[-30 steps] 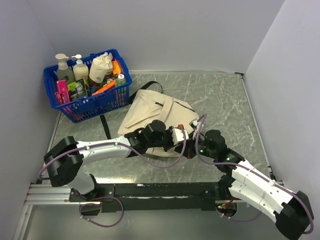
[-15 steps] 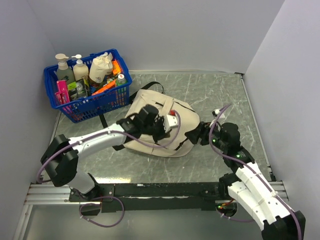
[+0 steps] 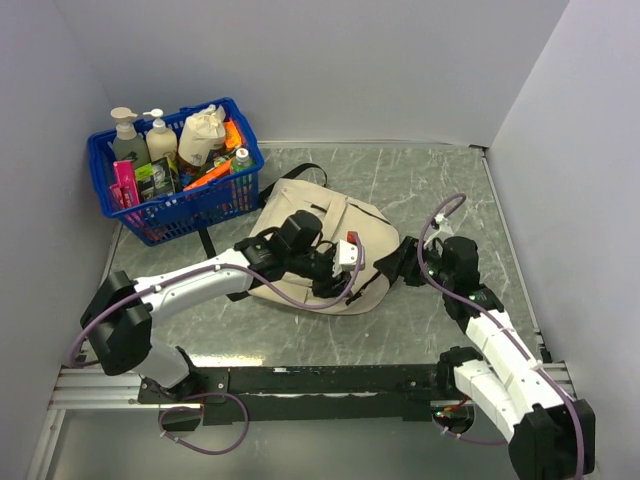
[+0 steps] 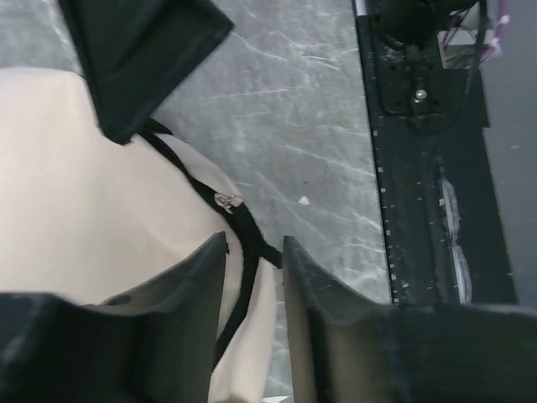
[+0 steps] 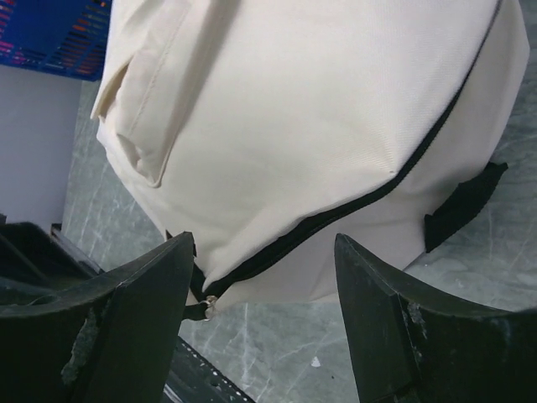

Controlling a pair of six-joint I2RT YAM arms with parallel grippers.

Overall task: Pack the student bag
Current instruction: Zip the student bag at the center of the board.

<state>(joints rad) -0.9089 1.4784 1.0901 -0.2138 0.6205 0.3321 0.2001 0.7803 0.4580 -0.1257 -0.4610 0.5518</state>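
Grey-green marbled tabletop (image 3: 440, 190), boxed in by plain pale walls, is what I get from the top camera. At the far left corner stands a blue plastic basket (image 3: 190, 212) crammed with pump bottles and small packets. Just beside it, toward the middle of the table, lies the student bag (image 3: 300, 215), a large cream-beige fabric backpack with black straps and black zipper trim. It lies flat, with one black strap (image 3: 207, 250) trailing off its left side below the basket.

Both arms reach in over the near half of the bag. The left gripper (image 3: 348, 258) is above the cream fabric near the bag's middle, and the right gripper (image 3: 396, 268) is at the bag's right edge.

On the left wrist camera, the left gripper (image 4: 252, 243) has its fingers only slightly parted. The black zipper trim (image 4: 197, 180) runs across the cream fabric and into that narrow gap. A small metal pull (image 4: 226, 200) lies on the trim just ahead of the tips. I cannot tell whether the fingers touch the trim. I see nothing pinched between them.

On the right wrist camera, the right gripper (image 5: 262, 243) has its jaws spread wide and holds nothing. Between them I see the bag's rounded edge and its black zipper line (image 5: 336, 214). A metal pull (image 5: 205, 306) hangs by the left finger. A short black webbing tab (image 5: 461, 206) sticks out on the right.
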